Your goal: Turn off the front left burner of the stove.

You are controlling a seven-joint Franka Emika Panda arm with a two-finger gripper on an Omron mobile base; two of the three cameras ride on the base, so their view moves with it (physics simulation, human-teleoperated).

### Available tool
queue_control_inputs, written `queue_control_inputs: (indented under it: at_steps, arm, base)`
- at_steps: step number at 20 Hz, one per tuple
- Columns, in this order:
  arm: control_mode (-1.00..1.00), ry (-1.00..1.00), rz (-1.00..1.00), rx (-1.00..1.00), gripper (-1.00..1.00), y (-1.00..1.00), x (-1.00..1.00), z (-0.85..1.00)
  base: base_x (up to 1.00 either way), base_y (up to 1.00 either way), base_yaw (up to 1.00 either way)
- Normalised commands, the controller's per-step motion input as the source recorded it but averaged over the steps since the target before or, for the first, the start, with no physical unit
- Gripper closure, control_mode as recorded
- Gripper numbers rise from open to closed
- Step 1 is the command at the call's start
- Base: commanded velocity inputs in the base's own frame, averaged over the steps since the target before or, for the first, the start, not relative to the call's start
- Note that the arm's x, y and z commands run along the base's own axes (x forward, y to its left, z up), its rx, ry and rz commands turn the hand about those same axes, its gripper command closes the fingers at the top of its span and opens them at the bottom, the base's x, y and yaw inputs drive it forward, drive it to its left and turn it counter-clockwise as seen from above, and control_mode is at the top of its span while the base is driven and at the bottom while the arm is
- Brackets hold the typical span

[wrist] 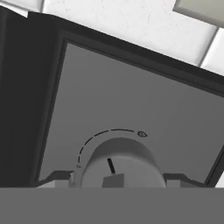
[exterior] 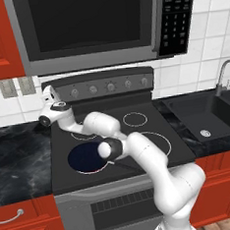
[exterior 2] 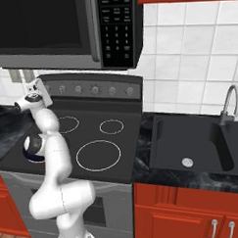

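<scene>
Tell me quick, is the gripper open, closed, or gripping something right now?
Gripper: up at the leftmost knob on the stove back panel, a fingertip either side of it; whether they are gripping it cannot be told.

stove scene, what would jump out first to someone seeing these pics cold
The white arm stretches over the stove to its grey back panel, with the gripper at the leftmost knob, which looms large in the hand view under a dashed dial arc. A dark-blue frying pan covers the front left burner, partly behind the arm's elbow. A black-and-steel microwave hangs above, and red cabinets frame the range.
</scene>
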Motion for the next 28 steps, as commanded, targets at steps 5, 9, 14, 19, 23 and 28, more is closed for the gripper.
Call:
queue_control_inputs:
  at_steps: [5,9,14,19,23,28]
  arm:
    - [-1.0,-0.08,-0.22,0.39,1.0,0.13,0.0,0.03]
    - [-1.0,-0.03,-0.14,0.41,1.0,0.24,0.0,0.05]
    - [-1.0,-0.06,-0.02,0.41,1.0,0.18,-0.01,0.01]
    - [-1.0,-0.05,0.0,0.41,1.0,0.17,0.0,0.03]
    - [-1.0,-0.06,0.0,0.42,1.0,0.13,-0.02,0.0]
    - [-1.0,-0.1,0.0,0.44,1.0,0.1,-0.11,0.0]
  base:
    - [0.0,0.0,0.0]
    - [0.0,0.0,0.0]
    - [0.0,0.0,0.0]
    - [0.0,0.0,0.0]
    - [0.0,0.0,0.0]
    - [0.0,0.0,0.0]
